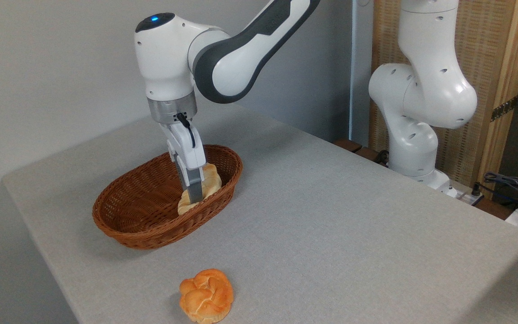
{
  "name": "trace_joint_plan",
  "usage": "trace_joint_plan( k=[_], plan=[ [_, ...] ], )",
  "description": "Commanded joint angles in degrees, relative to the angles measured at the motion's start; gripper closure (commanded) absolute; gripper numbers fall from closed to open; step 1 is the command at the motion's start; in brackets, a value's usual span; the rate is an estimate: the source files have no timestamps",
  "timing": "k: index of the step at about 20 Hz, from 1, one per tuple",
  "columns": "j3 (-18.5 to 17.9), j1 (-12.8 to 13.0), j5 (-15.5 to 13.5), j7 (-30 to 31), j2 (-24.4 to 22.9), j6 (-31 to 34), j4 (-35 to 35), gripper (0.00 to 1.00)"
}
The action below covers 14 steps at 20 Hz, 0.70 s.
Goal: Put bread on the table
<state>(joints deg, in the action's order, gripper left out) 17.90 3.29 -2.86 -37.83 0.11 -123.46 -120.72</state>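
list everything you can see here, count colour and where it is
bread: 1, pale cream-yellow, inside the basket at its right end, gripper finger in front of it
basket: 1, brown wicker, oval, on the table left of centre
knotted roll: 1, orange, on the table near the front edge
table: 1, light grey cloth top, fills the middle
cables: several, dark, far right beyond the table
wooden screen: 1, tan, behind the arm's base
arm: 1, white and grey, base at right
gripper: 1, white with grey fingers, down in the basket at the bread
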Motion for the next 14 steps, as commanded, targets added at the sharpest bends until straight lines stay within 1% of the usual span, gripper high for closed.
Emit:
trace_joint_plan(
  k=[1,5,8,11,12,14],
  plan=[
    [0.1,0.2,0.9,0.7,0.7,-1.7,-0.6,0.92],
    [0.1,0.1,0.9,1.0,0.4,-1.7,0.2,0.93],
    [-0.4,0.0,0.3,1.4,0.3,-1.0,3.3,0.93],
    [-1.5,-0.3,-0.1,3.9,0.4,-0.8,5.8,0.93],
    [-1.7,-0.3,-0.7,4.0,0.5,-0.8,6.6,0.93],
    [-2.4,-0.3,-3.5,4.1,0.4,-0.8,7.9,0.93]
  ],
)
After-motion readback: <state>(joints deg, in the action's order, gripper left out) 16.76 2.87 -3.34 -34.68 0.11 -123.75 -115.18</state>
